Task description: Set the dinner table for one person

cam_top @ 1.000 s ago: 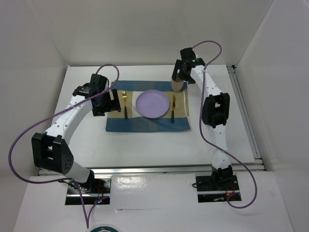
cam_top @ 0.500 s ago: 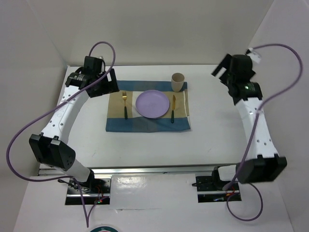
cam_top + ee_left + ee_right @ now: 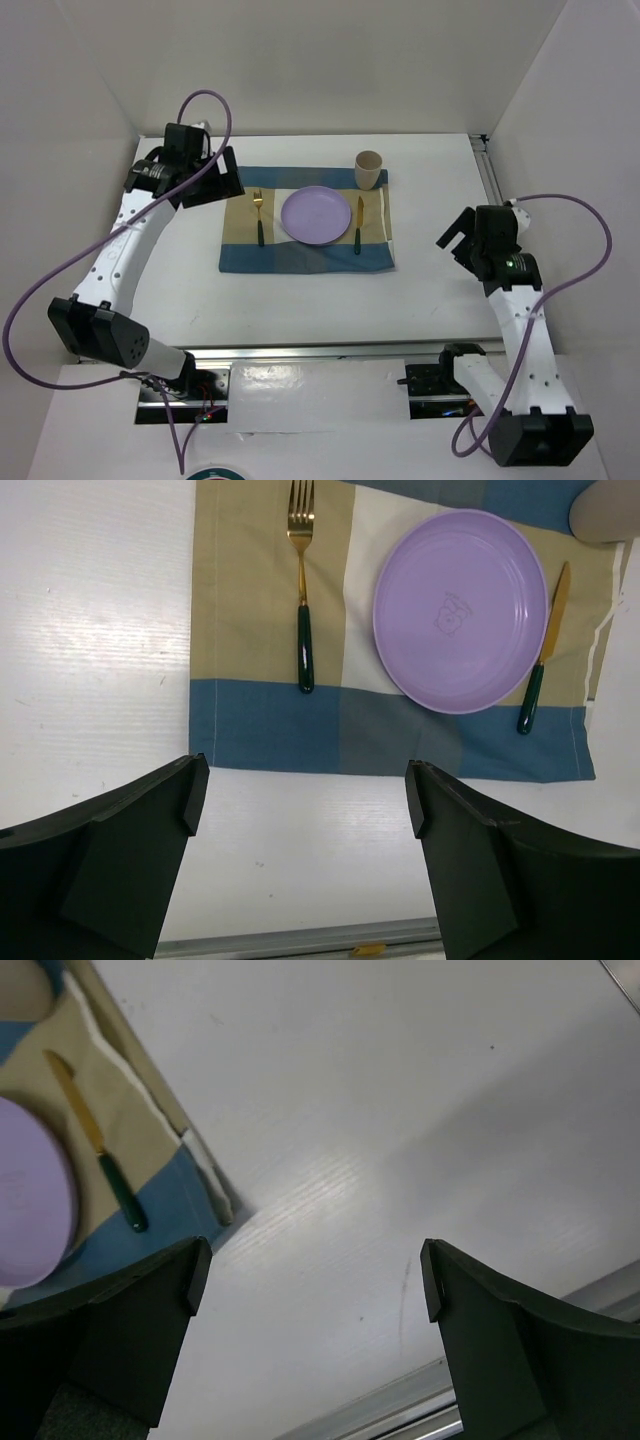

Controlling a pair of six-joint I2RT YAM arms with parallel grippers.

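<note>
In the left wrist view the cup was cut off at 1 o'clock, with a good part of its body showing. The faint print in the middle of the plate was too small to read. The right wrist view caught just the plate's edge at 9 o'clock.

The dinner table lay white under everything, with the striped mat towards its far side. On the mat, the fork lay at the plate's 9 o'clock, the knife at 3 and the cup at 1. The left gripper hung at the mat's 10 o'clock. The right gripper hung off its 3 o'clock, over bare table. Both had their fingers spread wide and held nothing.
</note>
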